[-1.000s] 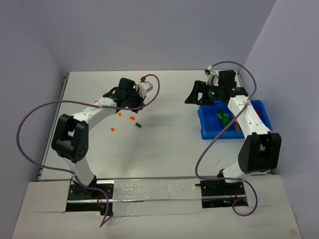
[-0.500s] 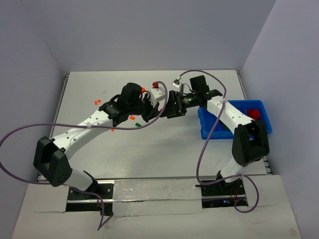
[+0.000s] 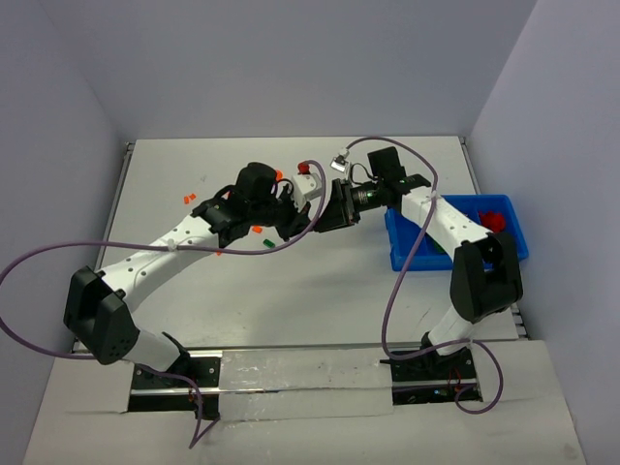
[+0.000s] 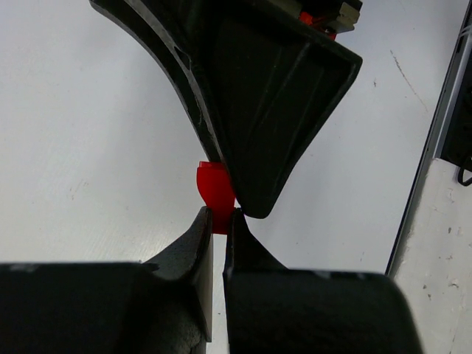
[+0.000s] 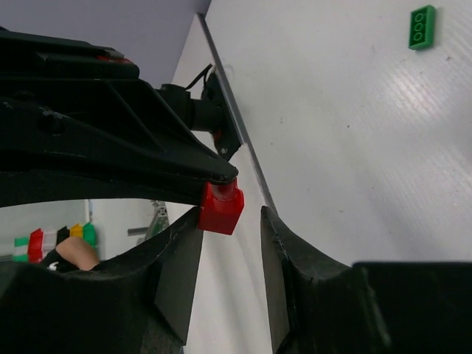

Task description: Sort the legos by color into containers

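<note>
My left gripper (image 4: 219,214) is shut on a small red lego (image 4: 214,184), which sticks out past its fingertips above the table. My right gripper (image 5: 230,221) faces it tip to tip, jaws partly open around the same red lego (image 5: 221,206). The brick touches one right finger, and a gap shows on the other side. In the top view the two grippers meet mid-table at about (image 3: 315,217). The blue bin (image 3: 392,237) with the containers lies at the right, with red legos (image 3: 496,219) in its far corner.
Loose legos lie on the white table: a green one (image 5: 422,27), an orange one (image 3: 266,245) under the left arm, and orange ones (image 3: 189,197) (image 3: 219,252) further left. Purple cables loop beside both arms.
Both arms have swung in to meet at mid-table. Since half a second ago they have hardly moved, and the right jaws have narrowed around the red lego.
</note>
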Tool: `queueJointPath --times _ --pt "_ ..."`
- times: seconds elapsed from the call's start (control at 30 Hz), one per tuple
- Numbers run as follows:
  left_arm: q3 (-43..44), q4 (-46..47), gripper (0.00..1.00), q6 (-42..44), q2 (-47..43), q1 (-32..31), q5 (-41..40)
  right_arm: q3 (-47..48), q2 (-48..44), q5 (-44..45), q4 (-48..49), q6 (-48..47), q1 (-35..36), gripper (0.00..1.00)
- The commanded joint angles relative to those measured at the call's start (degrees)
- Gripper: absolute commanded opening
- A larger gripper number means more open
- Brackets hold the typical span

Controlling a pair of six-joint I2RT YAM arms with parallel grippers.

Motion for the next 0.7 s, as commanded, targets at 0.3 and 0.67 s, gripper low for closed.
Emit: queueJointPath --times 0.3,0.67 --pt "0.1 0.4 0.00 0.6 -2.8 -0.5 4.9 1.5 0.9 -6.2 2.8 0.2 0.4 0.39" --pt "1.4 -4.5 0.43 5.3 -1.9 -0.5 6.1 1.3 0.2 -5.7 -2.1 -5.6 0.4 0.00"
